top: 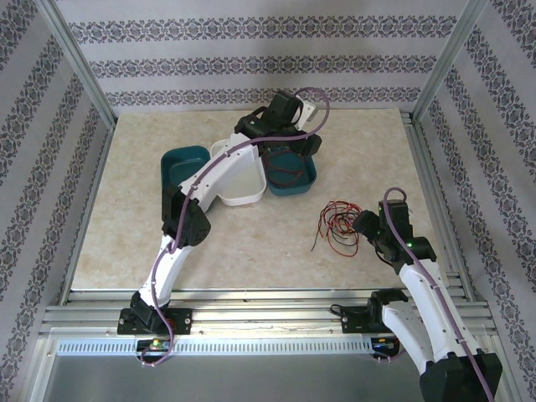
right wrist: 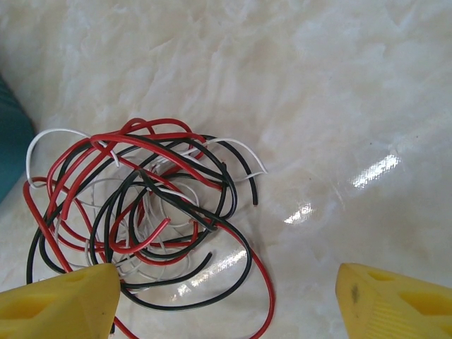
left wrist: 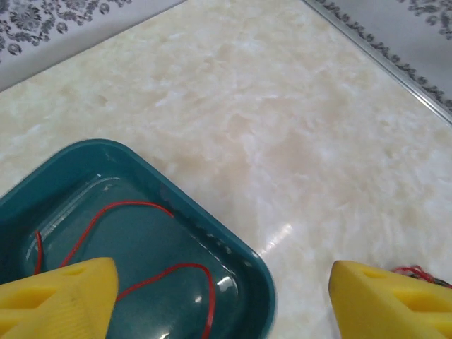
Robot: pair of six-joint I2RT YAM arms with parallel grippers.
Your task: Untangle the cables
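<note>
We see a glossy, marble-patterned table [right wrist: 367,92], a smooth shiny teal plastic tub [left wrist: 236,248], thin wires [right wrist: 145,180] in slick plastic coating, and matt yellow fingers [right wrist: 56,304].

A lab test cell: aluminium posts [top: 84,67] hold wallpapered panels [top: 251,50] around the marble-look table [top: 126,226] under the fingers [right wrist: 56,304], and two arms [top: 170,258] are bolted to a slotted rail [top: 268,311].

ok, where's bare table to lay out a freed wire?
Free: table left of the left teal tray; the near middle strip; the far right corner past the right teal tray. Crowded: cables by the right fingers, and the row of trays around the white tray.
</note>
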